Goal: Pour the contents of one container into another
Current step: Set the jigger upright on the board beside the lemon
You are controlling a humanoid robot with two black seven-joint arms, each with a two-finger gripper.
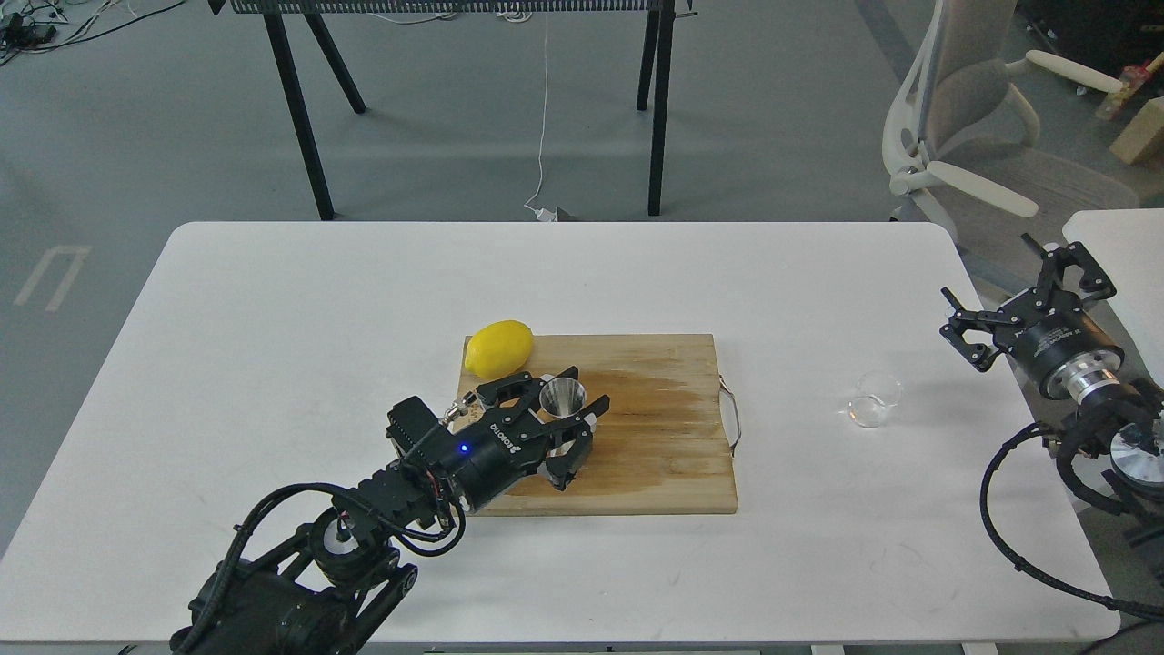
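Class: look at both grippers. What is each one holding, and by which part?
The left gripper flanks the shiny steel hourglass jigger near its upper cone; whether it grips cannot be told. The right gripper is open, holding nothing.

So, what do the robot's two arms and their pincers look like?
Both arms are black. The left pincer sits on a round black body with white lettering and a small blue light. The right pincer has open-frame black fingers, then a black barrel with a silver ring. Loose black cables loop beside each arm.
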